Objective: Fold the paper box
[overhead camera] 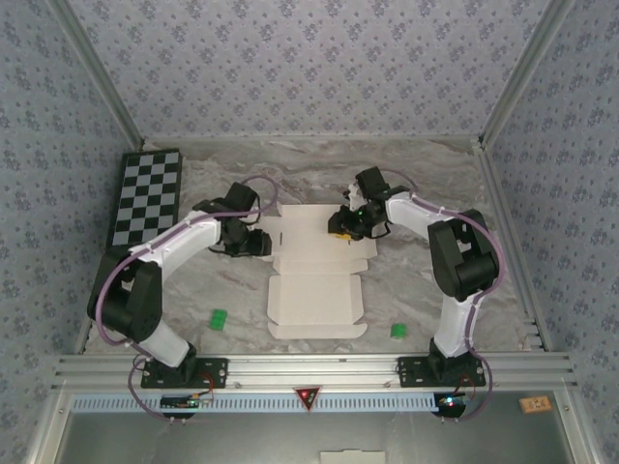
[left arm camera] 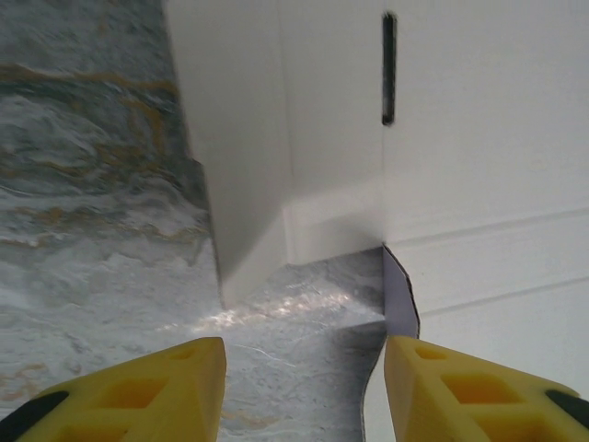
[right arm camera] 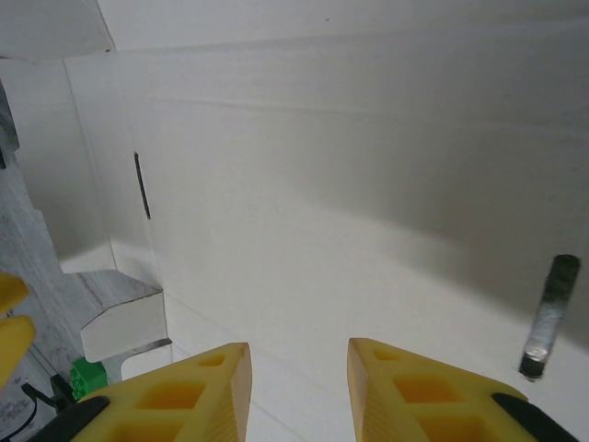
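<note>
The paper box (overhead camera: 314,290) lies opened flat, cream side up, on the marble table (overhead camera: 222,184), well to the right of the checkerboard (overhead camera: 145,198). Its long axis runs away from the arm bases.

The left gripper (overhead camera: 259,244) sits between the checkerboard and the box, right at the box edge that faces the checkerboard and level with its far panel. In its wrist view the yellow fingers (left arm camera: 198,387) stand apart with nothing between them but bare table and a corner of card. Straight ahead, a side flap (left arm camera: 239,166) stands partly raised from the panel, beside a narrow slot (left arm camera: 388,69).

The right gripper (overhead camera: 340,230) hangs over the far panel on the side away from the checkerboard. Its fingers (right arm camera: 184,396) are also apart, low over the white card (right arm camera: 350,184) and gripping nothing.

The left arm is the nearer one to that raised flap. The next fold probably depends on the flap lying just ahead of the left gripper, with its crease along the box's long axis.
</note>
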{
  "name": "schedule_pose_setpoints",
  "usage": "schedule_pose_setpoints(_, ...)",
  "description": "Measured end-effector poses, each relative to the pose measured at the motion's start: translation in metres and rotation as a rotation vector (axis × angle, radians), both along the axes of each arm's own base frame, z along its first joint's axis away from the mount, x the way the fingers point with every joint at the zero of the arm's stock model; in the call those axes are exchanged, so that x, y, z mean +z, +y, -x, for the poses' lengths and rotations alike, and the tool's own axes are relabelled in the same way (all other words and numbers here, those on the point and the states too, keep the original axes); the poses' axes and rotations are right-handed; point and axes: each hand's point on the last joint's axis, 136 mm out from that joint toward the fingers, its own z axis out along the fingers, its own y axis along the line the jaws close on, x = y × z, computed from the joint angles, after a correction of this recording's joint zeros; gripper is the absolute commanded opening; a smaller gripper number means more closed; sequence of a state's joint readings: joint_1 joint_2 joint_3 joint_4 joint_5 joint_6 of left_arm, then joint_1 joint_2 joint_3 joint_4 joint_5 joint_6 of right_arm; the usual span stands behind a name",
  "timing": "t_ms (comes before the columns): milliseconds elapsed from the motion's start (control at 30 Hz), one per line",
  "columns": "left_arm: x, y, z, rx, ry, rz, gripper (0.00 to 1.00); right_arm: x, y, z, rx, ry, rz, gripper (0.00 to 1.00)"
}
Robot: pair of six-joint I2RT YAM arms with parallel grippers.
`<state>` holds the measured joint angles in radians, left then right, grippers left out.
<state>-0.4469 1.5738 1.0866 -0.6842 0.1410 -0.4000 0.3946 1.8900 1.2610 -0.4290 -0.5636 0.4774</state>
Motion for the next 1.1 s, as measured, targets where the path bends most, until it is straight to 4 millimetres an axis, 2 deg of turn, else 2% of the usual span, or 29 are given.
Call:
schedule_pose_setpoints(267,0.020,0.020,-0.043,0.052,-0.068,0.024,0.54,0.000,0.000,0.000,0.003,-0.002,0.003,0.35)
schedule_pose_setpoints(367,0.014,0.020,-0.058,0.042,-0.059,0.028,0.55,0.000,0.000,0.000,0.002,-0.003,0.004,0.35)
schedule_pose_setpoints(533,-0.009,0.014,-0.077,0.015,-0.019,0.040,0.55,0.000,0.000,0.000,0.004,-0.007,0.004,0.35)
schedule_pose_setpoints(733,-0.030,0.011,-0.094,0.003,0.023,0.081,0.47,0.002,0.000,0.000,0.004,-0.011,0.002,0.35)
schedule_pose_setpoints(967,-0.036,0.007,-0.103,-0.008,0.034,0.134,0.36,0.007,-0.002,-0.002,-0.001,-0.022,-0.003,0.35)
schedule_pose_setpoints(1100,-0.036,0.002,-0.106,-0.023,0.027,0.159,0.26,0.009,-0.006,-0.005,-0.010,-0.026,-0.003,0.35)
